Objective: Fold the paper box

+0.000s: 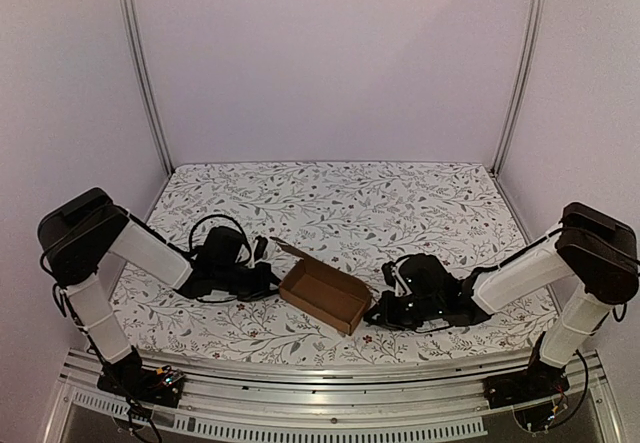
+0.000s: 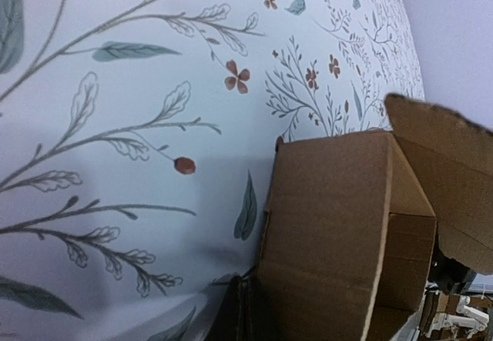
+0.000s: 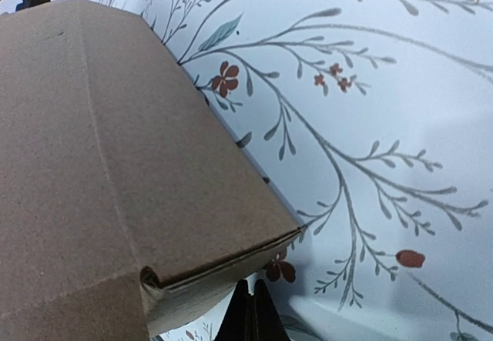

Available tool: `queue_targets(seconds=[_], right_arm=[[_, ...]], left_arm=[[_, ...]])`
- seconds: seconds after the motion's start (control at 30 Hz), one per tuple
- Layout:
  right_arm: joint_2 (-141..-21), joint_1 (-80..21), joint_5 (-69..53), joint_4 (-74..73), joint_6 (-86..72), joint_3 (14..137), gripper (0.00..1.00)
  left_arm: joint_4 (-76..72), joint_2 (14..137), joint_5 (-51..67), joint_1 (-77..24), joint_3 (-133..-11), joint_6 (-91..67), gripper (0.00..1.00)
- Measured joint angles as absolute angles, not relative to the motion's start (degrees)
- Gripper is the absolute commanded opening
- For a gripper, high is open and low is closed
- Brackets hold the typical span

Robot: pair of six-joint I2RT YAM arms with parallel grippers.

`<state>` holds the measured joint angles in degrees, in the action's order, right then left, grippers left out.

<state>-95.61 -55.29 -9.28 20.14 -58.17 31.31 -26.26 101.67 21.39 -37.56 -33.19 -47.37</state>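
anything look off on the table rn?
The box lies skewed on the table, open side up, with one flap at its far left end sticking out unfolded. In the right wrist view a corner gapes slightly at the fold. Nothing spilled.

The paper box is sitting close to the middle of the table's near edge, blocking that strip. The left gripper is crowding its left end and the right gripper its right end — both side approaches are being taken up. A raised flap is jutting out at the box's far-left end. Behind the box the table is lying open toward both far corners — room is also showing straight above the box.
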Motion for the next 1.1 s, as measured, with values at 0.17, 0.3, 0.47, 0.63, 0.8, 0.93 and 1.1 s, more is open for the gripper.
queue_targets(seconds=[0.17, 0.3, 0.47, 0.63, 0.8, 0.93, 1.1], right_arm=[[-97.8, -53.21, -9.28, 21.45, -56.4, 32.97, 0.0], [-99.74, -51.35, -9.52, 22.04, -54.7, 34.79, 0.0], [-102.78, -48.77, -10.79, 23.0, -52.03, 37.65, 0.0], [-105.38, -45.69, -14.44, 24.36, -49.12, 39.62, 0.0], [-107.2, -43.57, -17.47, 25.04, -46.85, 41.06, 0.0], [-107.66, -43.38, -18.13, 25.17, -45.8, 41.5, 0.0], [-107.59, -43.35, -18.09, 24.27, -44.18, 41.63, 0.06]], left_arm=[[-26.09, 99.55, 20.12, -37.41, -30.98, -47.4, 0.0], [-26.26, 98.08, 19.84, -37.36, -29.26, -47.88, 0.0], [-25.8, 95.72, 19.68, -37.43, -27.0, -48.47, 0.0], [-24.18, 92.71, 18.87, -38.04, -25.02, -49.1, 0.0], [-22.72, 90.0, 17.58, -38.85, -24.03, -49.6, 0.0], [-21.71, 88.44, 16.84, -39.03, -23.33, -49.93, 0.0], [-17.58, 84.58, 14.55, -39.22, -23.11, -49.47, 0.0]])
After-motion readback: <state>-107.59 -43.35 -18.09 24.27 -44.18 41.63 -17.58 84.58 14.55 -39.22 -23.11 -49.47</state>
